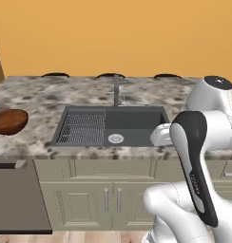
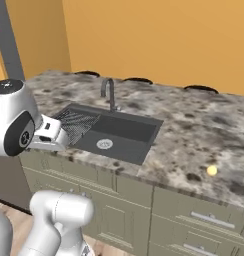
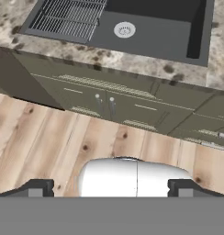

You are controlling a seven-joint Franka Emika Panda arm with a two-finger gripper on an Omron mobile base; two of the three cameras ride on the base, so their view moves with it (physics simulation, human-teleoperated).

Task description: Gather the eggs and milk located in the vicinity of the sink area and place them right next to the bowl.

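While it hangs over the floor, the gripper (image 3: 112, 188) stands wide open, holding nothing.

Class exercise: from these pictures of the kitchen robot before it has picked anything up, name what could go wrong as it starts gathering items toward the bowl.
1. The pale yellow egg lies near the counter's front edge; a nudge from the open gripper might roll it off.
2. The bowl sits across the sink from that egg, so a loosely held egg could drop into the basin.
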